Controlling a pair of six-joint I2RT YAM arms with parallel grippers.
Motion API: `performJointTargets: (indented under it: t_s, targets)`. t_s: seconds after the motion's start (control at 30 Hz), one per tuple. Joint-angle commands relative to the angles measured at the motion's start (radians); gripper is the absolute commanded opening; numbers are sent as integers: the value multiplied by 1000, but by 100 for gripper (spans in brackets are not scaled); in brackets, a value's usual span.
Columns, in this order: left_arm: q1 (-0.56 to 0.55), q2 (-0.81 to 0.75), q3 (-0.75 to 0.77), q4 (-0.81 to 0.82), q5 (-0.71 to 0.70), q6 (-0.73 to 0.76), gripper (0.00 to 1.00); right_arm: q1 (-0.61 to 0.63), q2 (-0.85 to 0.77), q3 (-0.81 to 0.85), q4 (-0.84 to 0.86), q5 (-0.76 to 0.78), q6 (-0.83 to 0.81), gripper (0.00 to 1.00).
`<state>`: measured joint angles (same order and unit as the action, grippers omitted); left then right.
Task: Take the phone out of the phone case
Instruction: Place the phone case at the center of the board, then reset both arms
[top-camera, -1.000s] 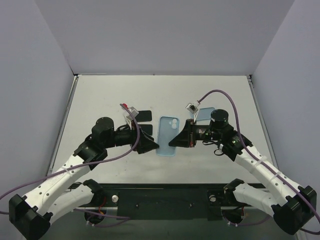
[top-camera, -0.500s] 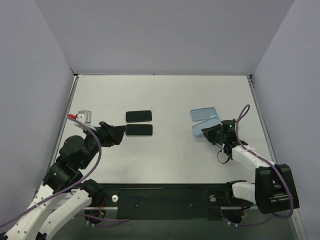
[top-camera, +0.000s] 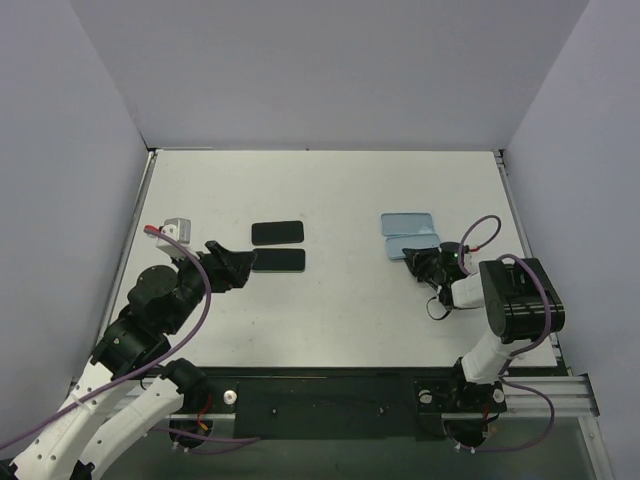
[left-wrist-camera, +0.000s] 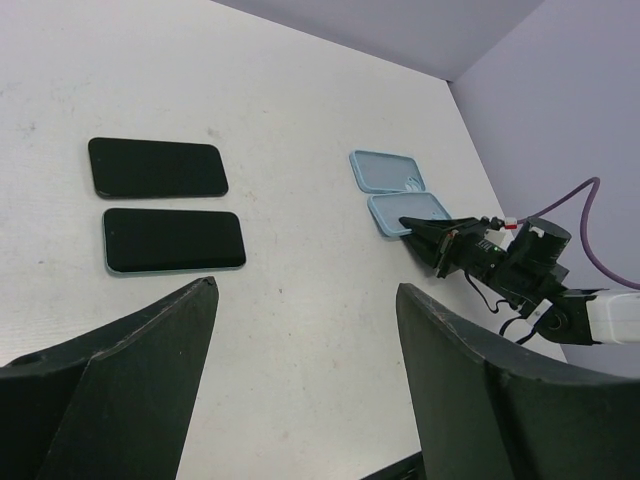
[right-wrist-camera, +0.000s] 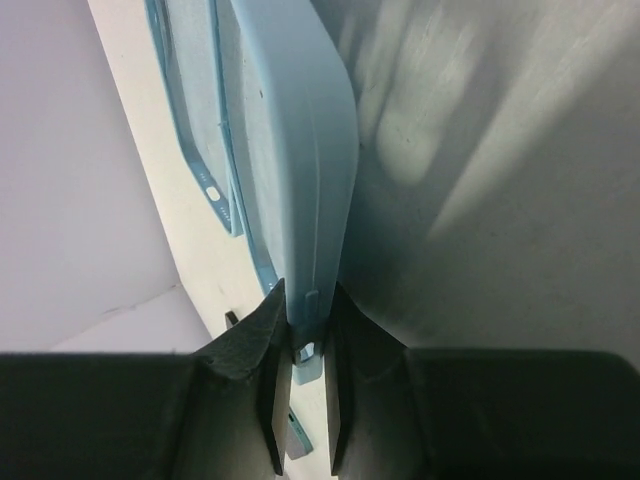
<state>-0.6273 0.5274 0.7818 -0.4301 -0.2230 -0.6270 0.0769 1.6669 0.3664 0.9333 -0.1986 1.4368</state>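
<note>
Currently right gripper (right-wrist-camera: 308, 305) is pinching the blue case (right-wrist-camera: 300, 150) rim by the bench's right edge; best lowering it flat before release. Left gripper (left-wrist-camera: 305, 290) is hanging wide, empty.

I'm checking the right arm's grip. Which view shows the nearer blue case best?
Right wrist: the nearer blue case is seen close up, its edge pinched by the right gripper. Top external shows it small, with the gripper at its near end. Left wrist shows it at mid-distance, in full colour.
</note>
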Motion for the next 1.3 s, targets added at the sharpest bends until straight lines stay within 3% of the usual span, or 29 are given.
performJointTargets:
  t_s: [0.0, 0.1, 0.17, 0.23, 0.43, 0.53, 0.63, 0.67, 0.7, 0.73, 0.77, 0.8, 0.83, 0.9, 1.27]
  targets:
    - [0, 3, 24, 45, 19, 7, 82, 1, 36, 2, 148, -21, 40, 16]
    - [0, -4, 17, 50, 19, 3, 82, 6, 25, -17, 125, -27, 47, 28]
    - [0, -1, 13, 56, 20, -3, 82, 6, 11, -30, 125, -36, 57, 51]
    - [0, -1, 10, 65, 27, -5, 82, 7, -13, -37, 104, -53, 65, 63]
    - [0, 20, 23, 65, 40, -2, 82, 20, -221, -66, -88, -128, 47, 86]
    - [1, 19, 28, 59, 36, 6, 82, 43, -363, -67, -253, -165, -46, 88]
    - [1, 17, 28, 59, 30, 12, 83, 147, -524, 20, -593, -156, -320, 90]
    - [1, 19, 31, 60, 22, 18, 83, 179, -542, 133, -808, -135, -431, 90]
    - [1, 20, 36, 63, 21, 21, 83, 276, -580, 187, -959, -7, -636, 90]
    - [1, 19, 43, 65, 11, 30, 83, 408, -614, 274, -1157, 93, -712, 90]
    - [1, 14, 42, 68, 8, 36, 83, 494, -674, 299, -1218, 386, -822, 91]
    - [1, 8, 42, 83, -1, 55, 83, 615, -715, 315, -1291, 498, -855, 93]
    - [1, -6, 36, 97, -3, 64, 83, 668, -773, 312, -1310, 666, -899, 93]
    - [1, -38, 21, 131, -10, 87, 83, 739, -864, 307, -1364, 781, -901, 94]
    - [1, -210, 66, 218, -142, 219, 88, 753, -1323, 399, -1424, 967, -993, 94]
